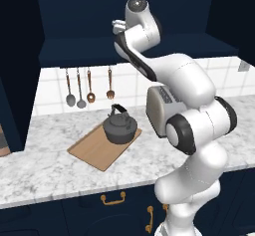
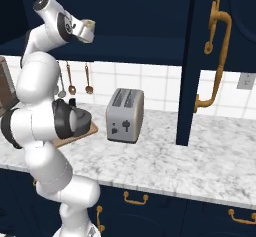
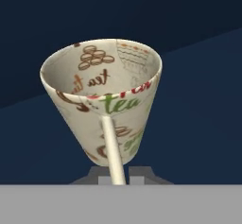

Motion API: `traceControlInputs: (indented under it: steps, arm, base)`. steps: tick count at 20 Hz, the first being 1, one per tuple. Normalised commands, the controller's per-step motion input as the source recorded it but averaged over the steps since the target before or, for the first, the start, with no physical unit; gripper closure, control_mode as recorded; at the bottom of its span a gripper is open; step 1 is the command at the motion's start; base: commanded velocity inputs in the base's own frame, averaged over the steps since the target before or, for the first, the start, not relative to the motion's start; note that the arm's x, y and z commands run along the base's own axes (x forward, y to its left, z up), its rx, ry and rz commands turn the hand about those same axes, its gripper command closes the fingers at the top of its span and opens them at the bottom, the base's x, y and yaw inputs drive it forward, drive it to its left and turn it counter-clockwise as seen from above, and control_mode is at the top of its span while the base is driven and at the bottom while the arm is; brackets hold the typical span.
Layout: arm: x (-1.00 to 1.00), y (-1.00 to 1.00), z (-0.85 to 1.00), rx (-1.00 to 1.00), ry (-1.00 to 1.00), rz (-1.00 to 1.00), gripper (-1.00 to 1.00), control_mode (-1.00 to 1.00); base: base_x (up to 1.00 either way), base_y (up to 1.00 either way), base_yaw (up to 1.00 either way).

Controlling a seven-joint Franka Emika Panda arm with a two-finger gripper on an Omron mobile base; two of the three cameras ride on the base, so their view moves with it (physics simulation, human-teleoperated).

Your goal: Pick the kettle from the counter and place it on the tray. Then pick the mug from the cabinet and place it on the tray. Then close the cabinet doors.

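At the bottom centre of the hand view the tool [image 3: 114, 176] has its two dark tips drawn nearly together on the thin cream handle of the mug [image 3: 106, 100], which runs straight up the frame from between them. The mug's long axis runs almost straight up that frame, its wide mouth facing the camera and its narrow base down by the tips. In the right base view the mug [image 2: 88, 30] sits at the upper left, at the arm's end, against the dark front of the cabinet [image 2: 130, 16], with open air below it down to the bench [image 2: 165, 161]. In the left base view the kettle [image 1: 119, 125] stands upright on the tray [image 1: 94, 148], at the tray's far right end, spout toward the left of the frame; the tray's near left end lies bare. One cabinet door [image 2: 220, 61] stands open at the right of the right base view, over the bench.
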Motion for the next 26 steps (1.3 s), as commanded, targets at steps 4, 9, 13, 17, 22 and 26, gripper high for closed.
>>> traceControlInputs:
  steps: [4,9,13,17,22,26]
  arm:
    - [-0.61,0.00,0.00,0.00,-0.04,0.01,1.00,-1.00]
    - [-0.89,0.02,0.00,0.00,0.00,0.13,1.00,-1.00]
    - [-1.00,0.00,0.00,-0.01,0.00,0.48,1.00,-1.00]
    - [-0.84,0.28,-0.11,-0.06,0.04,0.75,1.00,-1.00]
    - [-0.75,0.68,-0.54,-0.11,0.14,0.64,1.00,-1.00]
    - [-0.44,0.66,-1.00,-0.07,0.10,0.38,1.00,-1.00]
  base:
    - [0.00,0.00,0.00]
    - [0.00,0.00,0.00]
    - [0.00,0.00,0.00]
    - [0.00,0.00,0.00]
    - [0.00,0.00,0.00]
    - [0.00,0.00,0.00]
